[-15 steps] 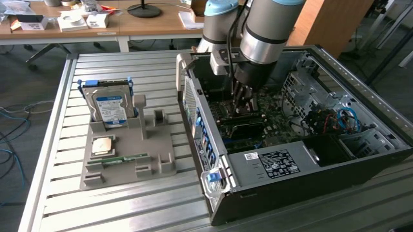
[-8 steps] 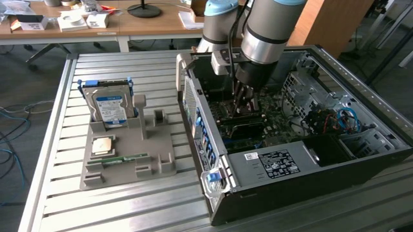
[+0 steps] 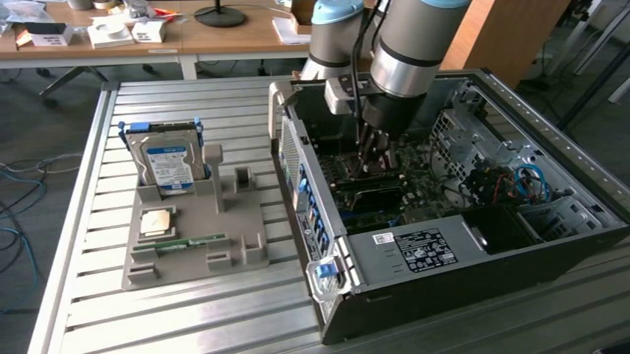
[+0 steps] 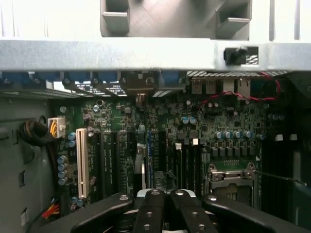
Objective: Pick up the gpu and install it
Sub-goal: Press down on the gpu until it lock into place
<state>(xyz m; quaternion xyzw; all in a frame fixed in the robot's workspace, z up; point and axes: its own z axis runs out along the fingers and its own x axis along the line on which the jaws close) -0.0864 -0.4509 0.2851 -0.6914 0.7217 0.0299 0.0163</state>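
I have the gripper [image 3: 378, 156] down inside the open computer case [image 3: 551, 228], over the motherboard [image 3: 394, 195]. In the wrist view its black fingers [image 4: 150, 213] are clenched tight together, hanging over the expansion slots next to the white slot [image 4: 81, 162]. A thin pale strip [image 4: 165, 193] sits right at the fingertips. I cannot tell whether that is the edge of the gpu, and I cannot pick the card out for certain anywhere else in the case.

On the exterior view's left, well apart from the case, the grey parts holder [image 3: 197, 236] rests on the slatted metal table [image 3: 88, 295]. The hard drive [image 3: 167, 164] stands upright at its far end. A processor chip [image 3: 158, 221] and a green memory stick [image 3: 189, 244] lie nearer. The CPU socket [image 4: 231, 177] on the board stands bare.
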